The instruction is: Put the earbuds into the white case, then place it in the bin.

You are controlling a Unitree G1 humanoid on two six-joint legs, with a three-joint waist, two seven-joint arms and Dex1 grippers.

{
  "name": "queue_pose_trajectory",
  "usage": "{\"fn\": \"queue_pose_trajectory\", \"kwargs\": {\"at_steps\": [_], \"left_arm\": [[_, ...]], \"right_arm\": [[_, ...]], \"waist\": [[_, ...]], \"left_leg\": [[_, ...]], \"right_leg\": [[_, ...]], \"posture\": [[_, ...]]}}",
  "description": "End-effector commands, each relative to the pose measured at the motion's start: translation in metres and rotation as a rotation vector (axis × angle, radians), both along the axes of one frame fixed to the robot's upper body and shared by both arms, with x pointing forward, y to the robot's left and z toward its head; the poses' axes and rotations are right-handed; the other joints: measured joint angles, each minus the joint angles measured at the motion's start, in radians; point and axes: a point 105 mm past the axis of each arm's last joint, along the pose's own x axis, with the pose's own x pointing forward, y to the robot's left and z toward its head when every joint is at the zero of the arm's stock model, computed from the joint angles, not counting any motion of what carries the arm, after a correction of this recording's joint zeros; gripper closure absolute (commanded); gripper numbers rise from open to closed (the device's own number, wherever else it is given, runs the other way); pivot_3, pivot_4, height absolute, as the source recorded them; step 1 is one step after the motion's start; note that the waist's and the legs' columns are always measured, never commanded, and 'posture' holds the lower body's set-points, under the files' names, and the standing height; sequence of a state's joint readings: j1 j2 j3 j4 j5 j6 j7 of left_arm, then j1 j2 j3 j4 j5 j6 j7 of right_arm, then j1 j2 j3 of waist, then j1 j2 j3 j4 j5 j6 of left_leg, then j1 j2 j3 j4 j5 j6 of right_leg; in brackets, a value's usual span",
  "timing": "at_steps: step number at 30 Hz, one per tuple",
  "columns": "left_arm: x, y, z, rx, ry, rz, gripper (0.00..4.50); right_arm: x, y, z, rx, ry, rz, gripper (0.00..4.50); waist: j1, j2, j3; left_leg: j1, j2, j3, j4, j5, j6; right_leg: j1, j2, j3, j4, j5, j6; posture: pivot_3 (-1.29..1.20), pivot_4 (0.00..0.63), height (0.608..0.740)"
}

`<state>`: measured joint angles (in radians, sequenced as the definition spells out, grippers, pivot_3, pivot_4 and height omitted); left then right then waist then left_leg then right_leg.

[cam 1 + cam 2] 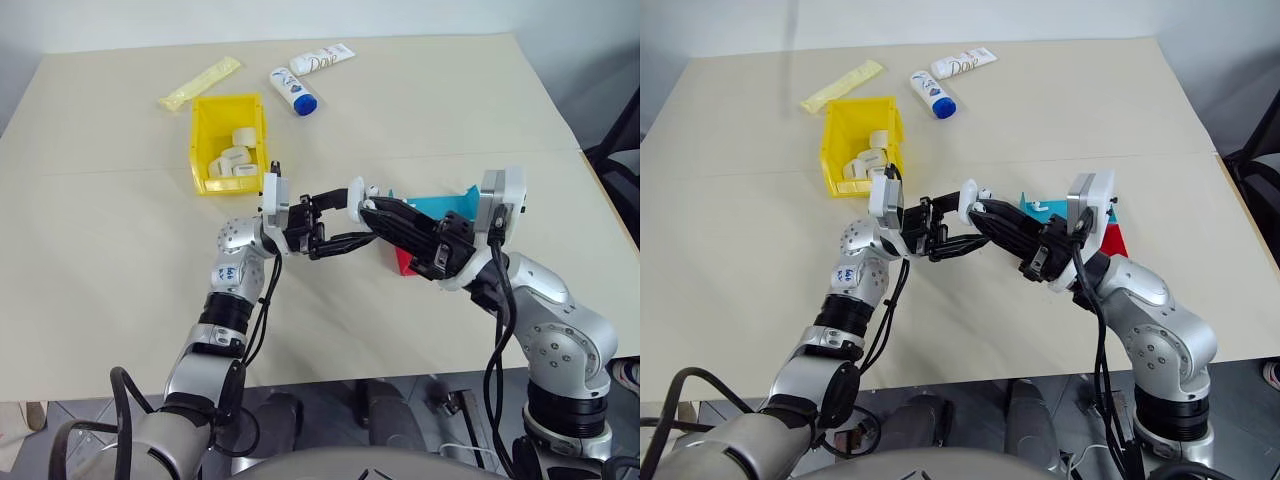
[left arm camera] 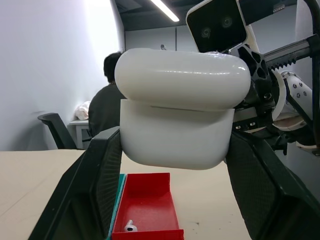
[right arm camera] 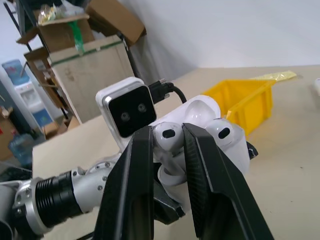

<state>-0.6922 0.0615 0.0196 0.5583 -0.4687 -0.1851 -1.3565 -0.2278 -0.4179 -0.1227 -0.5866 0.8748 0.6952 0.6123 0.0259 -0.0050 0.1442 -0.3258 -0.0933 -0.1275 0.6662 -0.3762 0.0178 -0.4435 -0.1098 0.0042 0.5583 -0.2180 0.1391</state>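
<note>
Head views: left gripper [image 1: 335, 232] raised over the table [image 1: 120, 260], clamped on the white case [image 1: 356, 193], held in mid-air well apart from the yellow bin [image 1: 228, 143]. Right gripper [image 1: 372, 213] met it from the right, fingers reaching the case. Blue-and-red tray [image 1: 440, 207] seen behind the right arm. Several white cases noted inside the bin. Dove tube [image 1: 322, 59], blue-capped bottle [image 1: 294, 91] and yellow packet [image 1: 200, 83] lying at the far edge.

Left wrist view: case [image 2: 180, 107] pinched between both fingers [image 2: 95, 185], lid ajar. One earbud [image 2: 130, 227] lying in the red tray. Person seated in the background.

Right wrist view: right fingers [image 3: 135, 185] closed narrowly on an earbud [image 3: 167, 134] over the open case [image 3: 220, 137]; second earbud [image 3: 222, 132] seated inside.
</note>
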Motion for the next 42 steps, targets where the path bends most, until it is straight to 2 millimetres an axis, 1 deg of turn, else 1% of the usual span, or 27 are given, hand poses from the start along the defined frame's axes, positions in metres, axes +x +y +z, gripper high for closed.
{"fn": "queue_pose_trajectory", "kwargs": {"at_steps": [1, 4, 8, 13, 18, 23, 26, 29, 33, 38, 42], "left_arm": [[0.002, 0.012, 0.023, -0.077, -0.080, 0.041, 1.74], [0.002, 0.012, 0.024, -0.076, -0.086, 0.041, 1.74], [0.000, 0.012, 0.025, -0.080, -0.097, 0.040, 1.74], [0.000, 0.013, 0.028, -0.093, -0.108, 0.050, 1.74], [0.001, 0.014, 0.030, -0.106, -0.123, 0.072, 1.74], [0.003, 0.014, 0.032, -0.113, -0.130, 0.085, 1.74], [0.003, 0.014, 0.032, -0.114, -0.130, 0.086, 1.74], [0.003, 0.014, 0.031, -0.112, -0.130, 0.086, 1.74], [0.003, 0.014, 0.029, -0.107, -0.128, 0.081, 1.74], [0.000, 0.010, 0.023, -0.081, -0.131, 0.053, 1.74], [-0.005, 0.007, 0.016, -0.057, -0.134, 0.023, 1.74]], "right_arm": [[0.002, -0.003, -0.017, -0.090, 0.045, -0.012, 4.03], [0.008, -0.007, -0.019, -0.108, 0.048, -0.035, 4.03], [0.015, -0.014, -0.025, -0.112, 0.093, -0.077, 4.03], [0.018, -0.019, -0.033, -0.098, 0.144, -0.109, 4.03], [0.019, -0.023, -0.039, -0.034, 0.210, -0.143, 4.03], [0.025, -0.032, -0.043, 0.019, 0.255, -0.205, 4.03], [0.026, -0.035, -0.049, 0.015, 0.283, -0.228, 4.03], [0.025, -0.037, -0.054, -0.031, 0.281, -0.229, 4.03], [0.025, -0.037, -0.050, -0.097, 0.246, -0.204, 4.03], [0.026, -0.029, -0.039, -0.214, 0.176, -0.142, 4.03], [0.029, -0.022, -0.029, -0.258, 0.140, -0.112, 4.03]], "waist": [[0.000, 0.000, 0.000], [0.000, 0.000, 0.000], [0.001, 0.000, 0.000], [0.001, 0.000, 0.000], [0.001, 0.000, 0.000], [0.001, 0.000, 0.000], [0.001, 0.000, 0.000], [0.001, 0.000, 0.000], [0.001, 0.000, 0.000], [0.001, 0.000, 0.000], [0.001, 0.000, 0.000]], "left_leg": [[0.000, 0.000, 0.000, 0.000, 0.000, 0.000], [0.000, 0.000, 0.000, 0.000, 0.000, 0.000], [0.000, 0.000, 0.000, 0.000, 0.000, 0.000], [0.000, 0.000, 0.000, 0.000, 0.000, 0.000], [0.000, 0.000, 0.000, 0.000, 0.000, 0.000], [0.000, 0.000, 0.000, 0.000, 0.000, 0.000], [0.000, 0.000, 0.000, 0.000, 0.000, 0.000], [0.000, 0.000, 0.000, 0.000, 0.000, 0.000], [0.000, 0.000, 0.000, 0.000, 0.000, 0.000], [0.000, 0.000, 0.000, 0.000, 0.000, 0.000], [0.000, 0.000, 0.000, 0.000, 0.000, 0.000]], "right_leg": [[0.000, 0.000, 0.000, 0.000, 0.000, 0.000], [0.000, 0.000, 0.000, 0.000, 0.000, 0.000], [0.000, 0.000, 0.000, 0.000, 0.000, 0.000], [0.000, 0.000, 0.000, 0.000, 0.000, 0.000], [0.000, 0.000, 0.000, 0.000, 0.000, 0.000], [0.000, 0.000, 0.000, 0.000, 0.000, 0.000], [0.000, 0.000, 0.000, 0.000, 0.000, 0.000], [0.000, 0.000, 0.000, 0.000, 0.000, 0.000], [0.000, 0.000, 0.000, 0.000, 0.000, 0.000], [0.000, 0.000, 0.000, 0.000, 0.000, 0.000], [0.000, 0.000, 0.000, 0.000, 0.000, 0.000]], "posture": [[0.00, 0.150, 0.740], [0.00, 0.150, 0.740], [0.00, 0.150, 0.740], [0.00, 0.150, 0.740], [0.00, 0.150, 0.740], [0.00, 0.150, 0.740], [0.00, 0.150, 0.740], [0.00, 0.150, 0.740], [0.00, 0.150, 0.740], [0.00, 0.150, 0.740], [0.00, 0.150, 0.740]]}}
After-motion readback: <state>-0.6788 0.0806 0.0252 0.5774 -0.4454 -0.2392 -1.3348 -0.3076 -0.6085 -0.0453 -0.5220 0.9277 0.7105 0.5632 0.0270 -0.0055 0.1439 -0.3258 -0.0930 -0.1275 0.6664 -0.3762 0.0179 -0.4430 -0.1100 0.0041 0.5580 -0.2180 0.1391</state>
